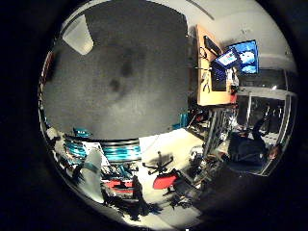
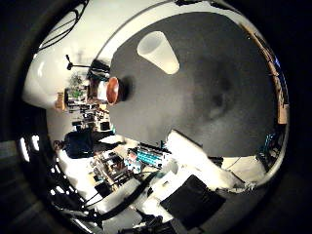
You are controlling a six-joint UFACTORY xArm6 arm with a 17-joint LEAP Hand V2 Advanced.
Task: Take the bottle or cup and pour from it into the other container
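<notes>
Looking out from the palm, both views take in a straight-edged table top covered in dark grey, matte, felt-like material with a few darker blotches near its middle. No label, brand or writing can be read on anything.

A translucent white plastic cup [image 2: 159, 51], tapered and smooth, is on the grey surface toward one edge; in the little finger side view only part of it shows at the rim of the picture. Well apart from it, at the surface's edge, stands a small round container with a reddish-brown, glossy inside and a brown outer wall [image 2: 112, 90]; whether it is a bowl or a squat cup is hard to make out, and its far side is hidden by its own rim.

The robot hand [image 2: 200, 163] shows in the thumb side view as a long white finger segment reaching in over the edge of the surface, with a black block-shaped part below it. Another pale finger [image 1: 94, 175] with a teal band appears in the little finger side view. Those fingers look extended rather than curled and touch nothing, and both vessels lie well apart from them.

Beyond the surface, a wooden desk with lit blue screens [image 1: 240, 57] and a red office chair [image 1: 165, 181] on a pale floor are small and blurred.
</notes>
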